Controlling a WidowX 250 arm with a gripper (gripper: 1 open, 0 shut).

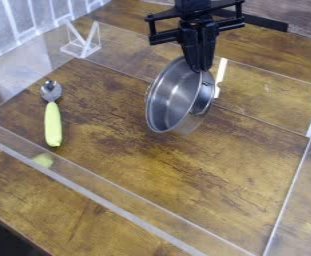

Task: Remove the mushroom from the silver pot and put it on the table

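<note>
Above the table [185, 195], the hand [198, 63] grips the tilted silver pot [174, 100] by its rim.

Surface [171, 185]: dark brown wood planks, showing wear, with clear panels [78, 178] standing along the edges.
Spoon [51, 118]: lying flat at the left, its yellow handle pointing toward the near edge.

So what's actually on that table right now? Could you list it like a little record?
gripper: points down, closed on the pot's upper rim
silver pot: tipped up steeply, open side facing the camera, nothing seen inside
mushroom: not clearly visible; a pale bit by the pot's right rim is too small to tell
spoon: yellow handle, lying flat at left, apart from the pot
table: dark worn wood, clear panels along the edges
</note>
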